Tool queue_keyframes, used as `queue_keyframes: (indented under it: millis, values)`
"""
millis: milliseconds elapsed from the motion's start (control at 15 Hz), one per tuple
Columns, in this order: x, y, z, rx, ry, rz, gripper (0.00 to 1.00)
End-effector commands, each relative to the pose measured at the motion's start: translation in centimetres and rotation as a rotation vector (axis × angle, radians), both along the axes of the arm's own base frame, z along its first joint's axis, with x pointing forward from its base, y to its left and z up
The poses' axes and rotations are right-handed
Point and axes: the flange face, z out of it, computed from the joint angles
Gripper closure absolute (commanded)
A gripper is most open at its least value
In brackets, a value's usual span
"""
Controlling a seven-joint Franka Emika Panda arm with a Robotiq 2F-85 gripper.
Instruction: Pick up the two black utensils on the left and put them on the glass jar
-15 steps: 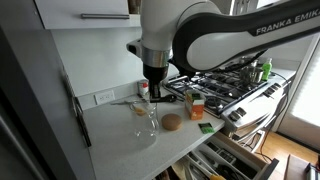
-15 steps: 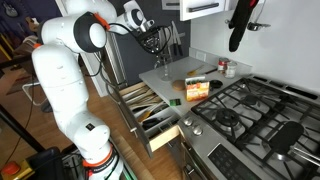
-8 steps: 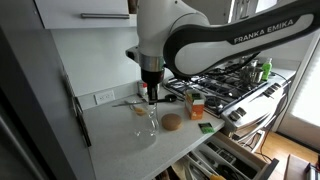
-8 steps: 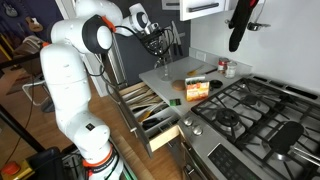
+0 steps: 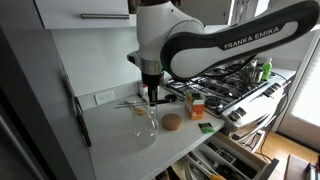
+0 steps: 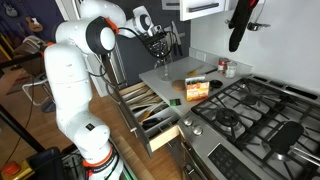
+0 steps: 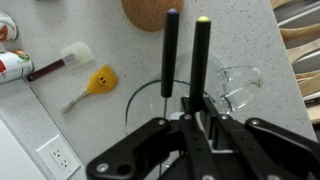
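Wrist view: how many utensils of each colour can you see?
Black utensils, one held in the pincer: 2
Yellow-headed utensil: 1
White-headed spatula: 1
Total: 4

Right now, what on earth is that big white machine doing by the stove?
A white robot arm grips a slim black long-handled utensil in its hand, holding it over a clear glass jar on the grey counter. It has not been let go; whether its tip is inside the jar is unclear.
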Motion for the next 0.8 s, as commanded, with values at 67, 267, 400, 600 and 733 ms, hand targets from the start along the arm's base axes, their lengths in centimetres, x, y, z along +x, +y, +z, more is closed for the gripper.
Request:
queue_keyframes:
  millis: [67,267,400,600,733]
  values:
    - [0.45,0.02,-0.37,0.030,0.013,-0.007,0.96]
    - [0.55,0.07,-0.53,0.038,0.014,-0.014,0.96]
    - [0.60,-0.01,-0.56,0.041,0.014,-0.025,0.96]
    - [0.70,-0.11,-0.61,0.049,0.011,-0.044,0.96]
    - [0.81,-0.17,-0.65,0.058,0.008,-0.056,0.96]
